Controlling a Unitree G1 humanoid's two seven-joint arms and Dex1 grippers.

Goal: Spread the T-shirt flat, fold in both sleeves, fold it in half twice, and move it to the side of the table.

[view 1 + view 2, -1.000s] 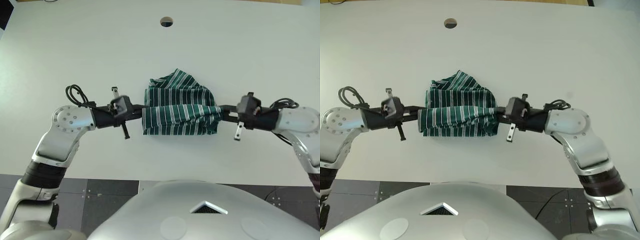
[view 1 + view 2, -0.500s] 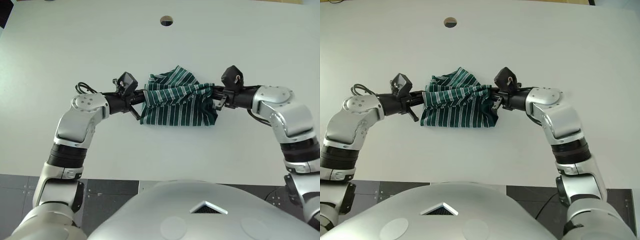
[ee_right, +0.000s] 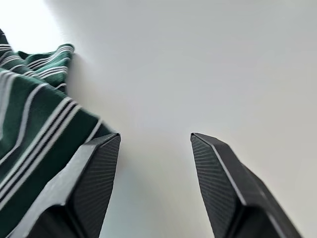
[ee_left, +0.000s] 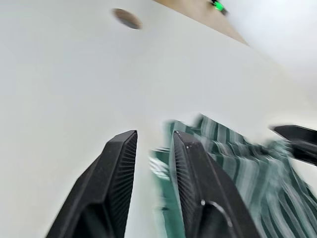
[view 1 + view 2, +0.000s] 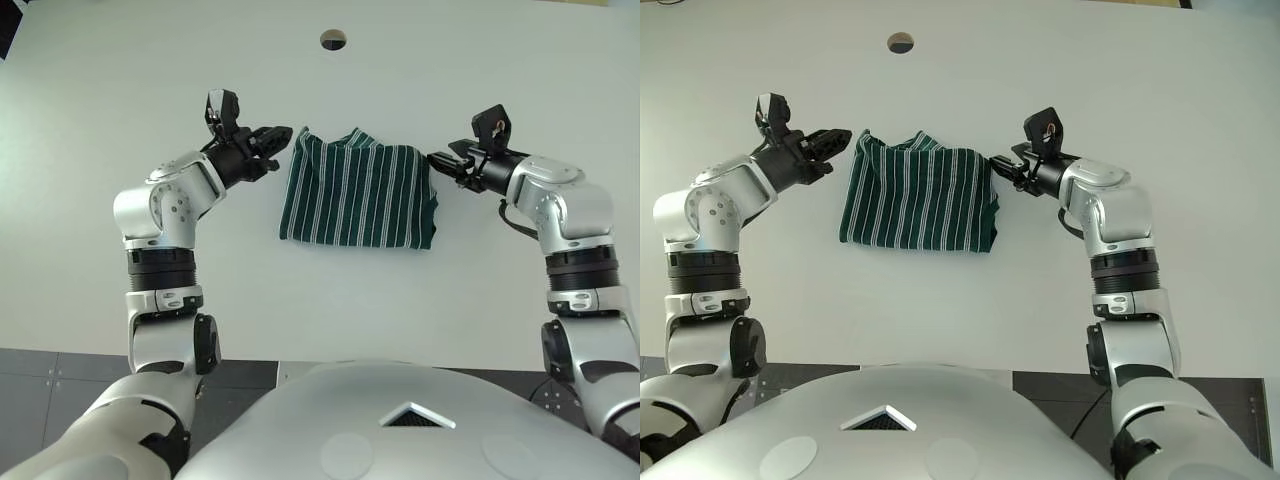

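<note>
The green T-shirt [image 5: 358, 190] with white stripes lies folded into a flat, roughly square bundle on the white table [image 5: 300, 290]. My left gripper [image 5: 283, 132] hovers just off the shirt's far left corner, open and holding nothing. In the left wrist view its fingers [image 4: 116, 163] stand apart, with the T-shirt [image 4: 237, 163] beyond them. My right gripper [image 5: 440, 160] is beside the far right corner, also open and empty. In the right wrist view the T-shirt [image 3: 29, 104] lies just past one of its fingers [image 3: 94, 173].
A small round hole [image 5: 333, 40] sits in the table top far behind the shirt. Bare white surface stretches to both sides and to the table's front edge [image 5: 300, 357], with dark floor tiles below it.
Both grippers carried the shirt's near edge away from me over the bundle, folding it, then let go. The shirt now lies flat, and both grippers are open at its far corners.
</note>
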